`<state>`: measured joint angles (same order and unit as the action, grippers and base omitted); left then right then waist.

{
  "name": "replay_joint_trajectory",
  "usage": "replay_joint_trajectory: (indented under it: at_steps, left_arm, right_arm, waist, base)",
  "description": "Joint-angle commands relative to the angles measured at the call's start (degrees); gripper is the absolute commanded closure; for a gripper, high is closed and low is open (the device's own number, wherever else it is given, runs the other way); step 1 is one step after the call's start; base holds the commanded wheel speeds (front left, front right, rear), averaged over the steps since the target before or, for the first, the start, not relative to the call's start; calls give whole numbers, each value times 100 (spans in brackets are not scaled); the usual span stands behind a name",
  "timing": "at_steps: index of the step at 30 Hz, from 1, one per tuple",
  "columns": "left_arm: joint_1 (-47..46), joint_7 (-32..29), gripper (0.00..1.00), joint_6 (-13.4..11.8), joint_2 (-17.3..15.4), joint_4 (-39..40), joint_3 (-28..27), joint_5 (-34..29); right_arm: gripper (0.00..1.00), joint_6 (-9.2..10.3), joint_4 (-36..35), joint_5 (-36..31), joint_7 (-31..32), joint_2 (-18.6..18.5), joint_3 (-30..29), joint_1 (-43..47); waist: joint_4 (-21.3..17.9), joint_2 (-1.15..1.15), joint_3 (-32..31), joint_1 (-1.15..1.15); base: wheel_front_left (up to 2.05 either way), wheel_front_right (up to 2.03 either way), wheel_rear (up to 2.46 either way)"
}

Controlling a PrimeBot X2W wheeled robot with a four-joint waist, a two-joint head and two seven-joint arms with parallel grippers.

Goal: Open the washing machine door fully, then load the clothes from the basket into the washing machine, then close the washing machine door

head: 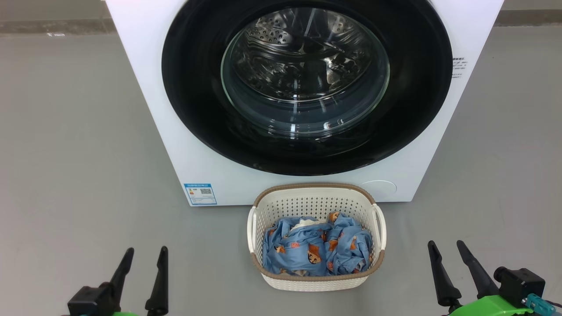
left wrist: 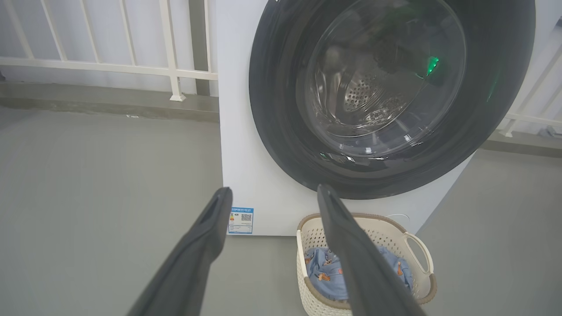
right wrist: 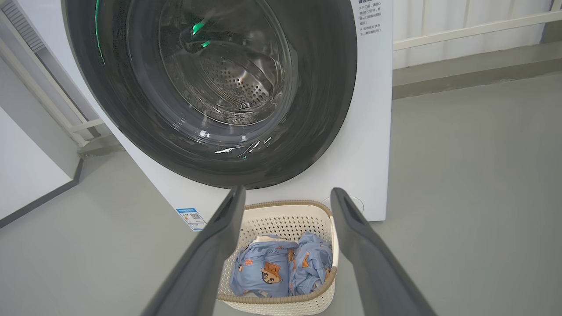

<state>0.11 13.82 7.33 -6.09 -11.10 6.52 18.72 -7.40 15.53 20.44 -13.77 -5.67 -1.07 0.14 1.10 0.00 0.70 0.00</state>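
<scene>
The white washing machine (head: 145,83) stands ahead on the floor. Its round washing machine door (head: 193,101) with the wide black rim and glass bowl is shut flat against the front. The cream basket (head: 316,189) with a brown rim sits on the floor just before it, holding the light blue bear-print clothes (head: 318,250) with a bit of white cloth. My left gripper (head: 146,256) is open at the lower left, well left of the basket. On the other side, my right gripper (head: 446,248) is open at the lower right. Both are empty and apart from everything.
Grey floor (head: 74,153) spreads to both sides of the machine. A white railing (left wrist: 171,70) runs along the wall behind the machine. A blue label sticker (head: 200,194) marks the machine's lower left front. A white wall (right wrist: 26,175) stands at the left in the right wrist view.
</scene>
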Motion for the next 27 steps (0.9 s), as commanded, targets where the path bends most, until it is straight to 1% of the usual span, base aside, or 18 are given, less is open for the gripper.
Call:
replay_joint_trajectory:
  at_steps: [1,27]
  left_arm:
    - [-71,117,0,15,-127,171,-168,-222]
    - [-92,118,0,15,-101,10,-309,-189]
  right_arm:
    - [0,-9,-173,-238,-121,-46,100,-18]
    - [0,-9,-173,-276,-123,-4,-117,45]
  waist:
    - [-2,0,0,0]
    - [-45,0,3,0]
  base:
    - [0,0,0]
    - [0,0,0]
